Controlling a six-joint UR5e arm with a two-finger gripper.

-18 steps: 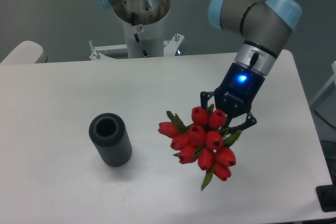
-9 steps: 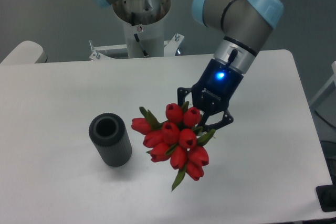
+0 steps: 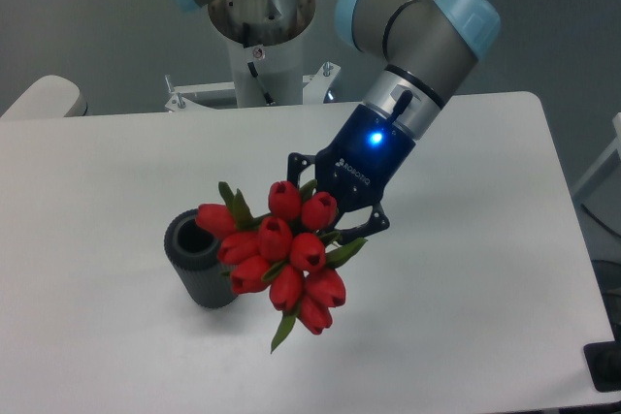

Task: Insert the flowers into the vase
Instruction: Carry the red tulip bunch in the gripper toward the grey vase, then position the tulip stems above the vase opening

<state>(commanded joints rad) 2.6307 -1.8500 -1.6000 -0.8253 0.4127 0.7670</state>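
The flowers (image 3: 277,254), a tight bunch of red tulip buds with green leaves, hang above the table in my gripper (image 3: 325,212), which is shut on their hidden stems. The bunch's left edge overlaps the right rim of the vase (image 3: 199,261), a small dark grey ribbed cylinder standing upright at the left of the table. Part of the vase's mouth still shows, dark and open. The gripper's blue light is on. The stems are hidden behind the buds.
The white table (image 3: 466,317) carries only the vase. The arm's base column (image 3: 260,41) stands at the table's back edge. A black object (image 3: 606,367) sits at the front right corner. A pale rounded object (image 3: 44,96) lies at the far left.
My gripper has carried the flowers leftward across the table, from well right of the vase to overlapping its right rim. The vase has not moved.
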